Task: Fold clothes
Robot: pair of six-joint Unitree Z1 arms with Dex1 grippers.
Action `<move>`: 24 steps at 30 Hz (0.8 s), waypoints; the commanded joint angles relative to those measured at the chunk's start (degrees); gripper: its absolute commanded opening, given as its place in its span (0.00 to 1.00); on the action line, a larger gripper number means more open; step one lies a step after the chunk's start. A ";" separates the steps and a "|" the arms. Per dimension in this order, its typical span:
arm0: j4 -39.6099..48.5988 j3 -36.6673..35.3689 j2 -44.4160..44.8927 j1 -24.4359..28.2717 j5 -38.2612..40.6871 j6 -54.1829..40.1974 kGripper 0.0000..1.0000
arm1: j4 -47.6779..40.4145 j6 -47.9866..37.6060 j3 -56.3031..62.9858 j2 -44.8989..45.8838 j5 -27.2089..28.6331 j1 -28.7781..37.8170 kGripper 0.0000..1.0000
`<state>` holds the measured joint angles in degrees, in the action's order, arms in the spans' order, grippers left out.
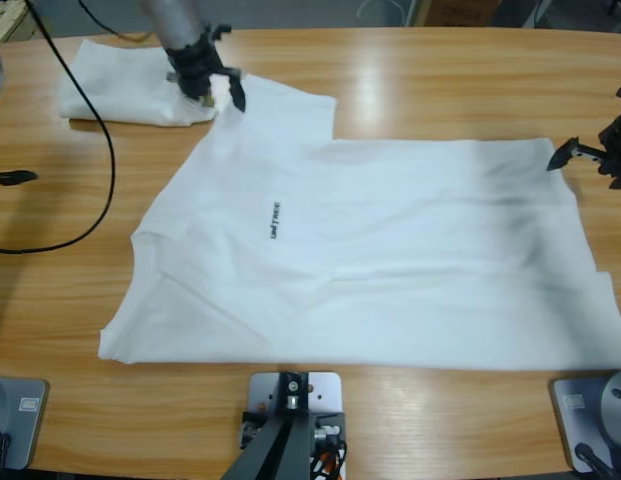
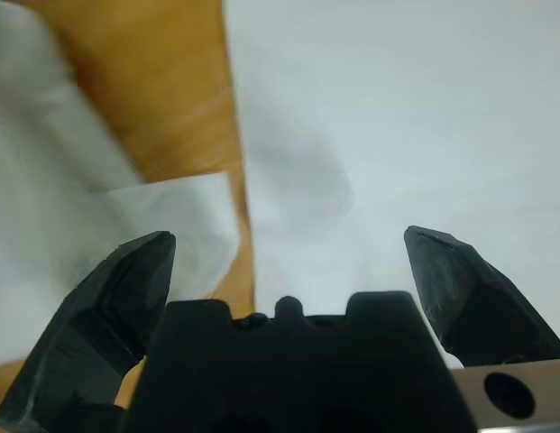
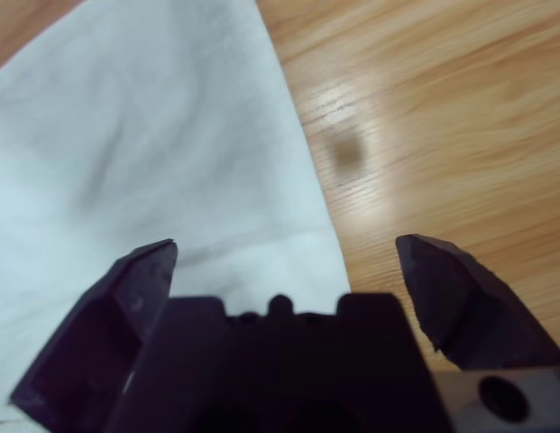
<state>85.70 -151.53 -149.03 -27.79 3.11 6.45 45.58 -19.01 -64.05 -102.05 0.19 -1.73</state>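
A big white T-shirt [image 1: 370, 260] with small black lettering lies spread out on the table [image 1: 410, 80]. It is nearest the camera, mostly flat, and folded only once so far. The right tool [image 1: 590, 155] hovers over the shirt's far hem corner, jaws apart, holding nothing. The left tool [image 1: 215, 85] is also spread wide and empty, above the far sleeve. Behind it sits a second white shirt [image 1: 120, 85], already folded into a small pile. So one looks done, and one is left.

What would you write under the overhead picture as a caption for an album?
Two open grippers, left and right, poised at opposite edges of a white T-shirt spread on the table.
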 commanded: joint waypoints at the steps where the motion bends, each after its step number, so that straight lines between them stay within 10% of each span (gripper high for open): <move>1: 9.52 -23.16 7.30 -1.18 -3.11 -3.24 1.00 | 2.64 1.52 1.56 8.09 1.46 -0.17 1.00; 5: 9.46 -9.43 13.08 -2.76 -6.59 -3.31 1.00 | 3.85 1.52 1.56 10.43 1.92 0.99 1.00; 17: 9.11 -2.01 10.55 -3.61 -3.06 -2.36 1.00 | 5.47 1.52 1.85 13.44 2.58 1.21 1.00; 22: -17.20 42.95 29.91 -2.60 -9.26 -2.08 1.00 | 5.83 1.59 2.16 14.51 2.71 1.21 1.00; 24: -21.02 48.47 32.51 -1.79 -8.96 -2.57 1.00 | 5.83 1.93 2.18 14.32 2.76 1.21 1.00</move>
<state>82.88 -135.37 -131.44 -31.08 -3.55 3.87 50.81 -18.17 -63.87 -89.25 2.28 -1.24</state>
